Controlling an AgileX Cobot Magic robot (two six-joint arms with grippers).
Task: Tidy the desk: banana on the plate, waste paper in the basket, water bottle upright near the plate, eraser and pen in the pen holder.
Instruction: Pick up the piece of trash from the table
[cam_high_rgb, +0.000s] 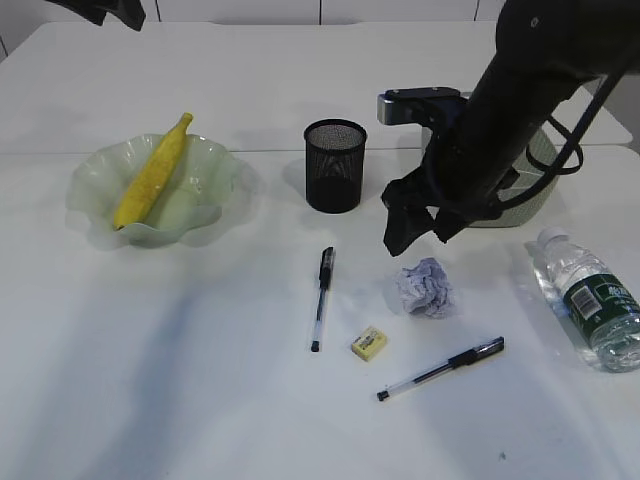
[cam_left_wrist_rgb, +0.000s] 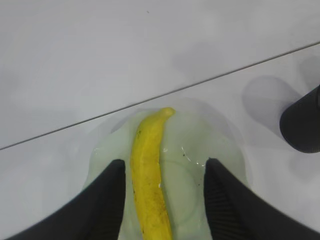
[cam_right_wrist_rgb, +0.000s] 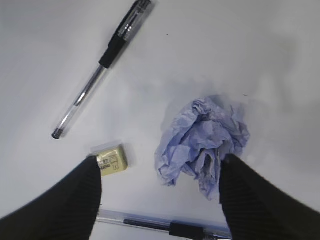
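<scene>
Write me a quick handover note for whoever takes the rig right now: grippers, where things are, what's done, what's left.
Left gripper: open, empty, above the banana, which lies on the plate. That step is done.
Right gripper: open, empty, over the waste paper, not yet gripping.
Basket: behind the right arm, mostly hidden.
Water bottle: lying on its side at the right, far from the plate.
Eraser and two pens: on the table; pen holder looks empty.
Left: paper, bottle, eraser, pens.

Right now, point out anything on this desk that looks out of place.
The water bottle lies on its side at the right edge. A crumpled paper ball, two pens and an eraser lie loose on the table. The banana sits in its plate.
</scene>
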